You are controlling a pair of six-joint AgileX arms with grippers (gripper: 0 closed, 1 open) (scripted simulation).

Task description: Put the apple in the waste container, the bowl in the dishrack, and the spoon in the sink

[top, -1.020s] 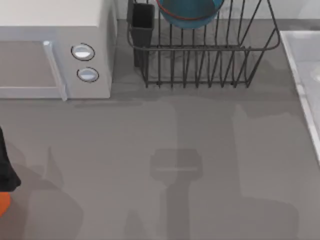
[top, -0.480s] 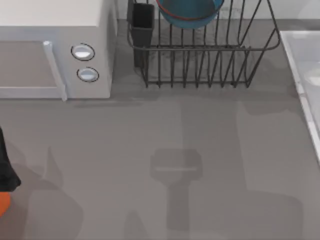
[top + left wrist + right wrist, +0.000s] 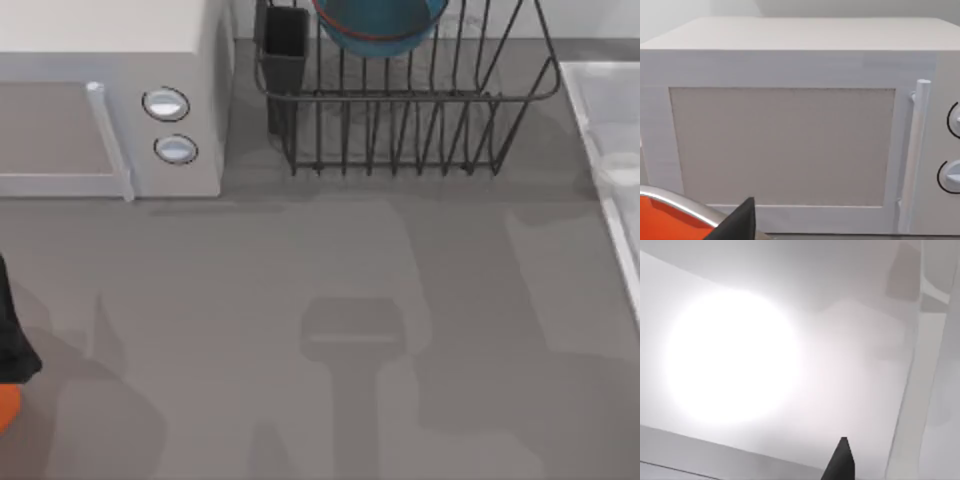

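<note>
With the blue bowl [image 3: 380, 25] already resting in the dishrack [image 3: 410, 110], shadows on the table [image 3: 300, 300] have slid toward the pale sink [image 3: 600, 110], suggesting the right arm heads there; neither gripper's opening can be told.

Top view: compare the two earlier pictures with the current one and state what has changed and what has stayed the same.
The arm shadows on the table have drifted toward the right side, nearer the sink, so an arm above is moving that way. Nothing was visibly taken hold of or let go. The bowl stays in the dishrack, and the microwave is unmoved.
</note>
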